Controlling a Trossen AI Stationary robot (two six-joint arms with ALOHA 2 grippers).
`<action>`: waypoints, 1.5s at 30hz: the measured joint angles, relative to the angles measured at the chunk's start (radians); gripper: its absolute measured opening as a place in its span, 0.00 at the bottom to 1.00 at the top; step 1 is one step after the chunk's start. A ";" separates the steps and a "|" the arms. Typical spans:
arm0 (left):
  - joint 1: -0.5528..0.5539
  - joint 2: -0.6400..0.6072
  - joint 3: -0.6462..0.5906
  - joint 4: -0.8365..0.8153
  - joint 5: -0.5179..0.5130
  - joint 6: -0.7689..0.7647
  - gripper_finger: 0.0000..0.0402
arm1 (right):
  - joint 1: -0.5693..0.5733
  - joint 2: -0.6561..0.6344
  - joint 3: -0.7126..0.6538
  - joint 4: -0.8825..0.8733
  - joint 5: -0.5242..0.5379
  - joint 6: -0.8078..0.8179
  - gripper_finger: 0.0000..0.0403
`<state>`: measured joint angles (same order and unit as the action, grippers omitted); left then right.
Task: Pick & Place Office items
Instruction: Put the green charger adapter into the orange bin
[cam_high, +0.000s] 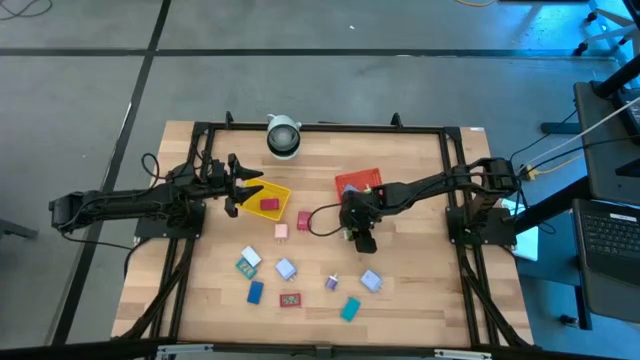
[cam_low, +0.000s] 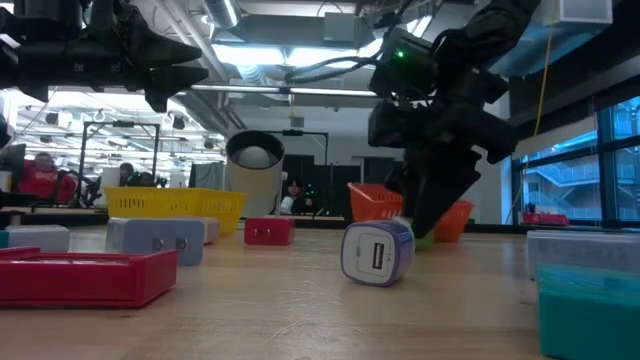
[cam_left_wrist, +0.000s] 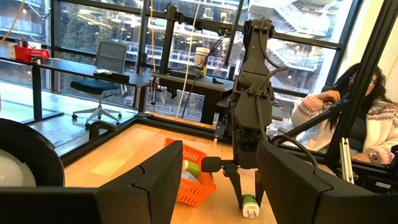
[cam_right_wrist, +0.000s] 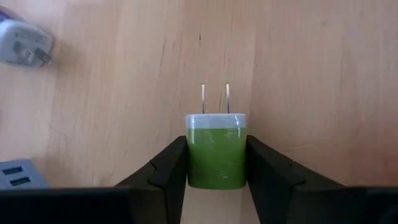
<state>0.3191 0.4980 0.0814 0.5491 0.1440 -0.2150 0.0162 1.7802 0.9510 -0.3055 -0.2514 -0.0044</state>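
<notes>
While the left gripper (cam_high: 243, 186) was held open above the yellow tray (cam_high: 282, 192) near the table's (cam_high: 420, 290) left side, the right gripper (cam_right_wrist: 216, 163) was seen closed on a green charger (cam_right_wrist: 216, 151), its two prongs pointing away from the fingers (cam_right_wrist: 166, 167). This charger was pressed against the wood just in front of the red tray (cam_high: 352, 181), near the table's middle. A red piece (cam_high: 269, 205) was lying in the yellow tray. Other small pieces, among them a pink one (cam_high: 303, 219), a blue one (cam_high: 255, 292) and a teal one (cam_high: 349, 309), were scattered toward the front edge. A white round device (cam_high: 283, 136) was set at the back edge.
</notes>
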 joint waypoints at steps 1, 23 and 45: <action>0.000 0.000 0.000 0.000 0.000 0.000 0.50 | 0.000 0.000 0.010 -0.003 0.000 0.000 0.35; 0.000 0.000 0.000 -0.003 0.008 -0.008 0.50 | 0.000 -0.028 0.134 -0.121 0.000 -0.037 0.35; 0.000 0.000 0.000 0.001 0.060 -0.012 0.50 | -0.168 -0.484 0.024 -0.051 -0.016 -0.042 0.32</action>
<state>0.3187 0.4980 0.0814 0.5497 0.2039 -0.2268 -0.1514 1.2963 0.9753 -0.3565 -0.2675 -0.0461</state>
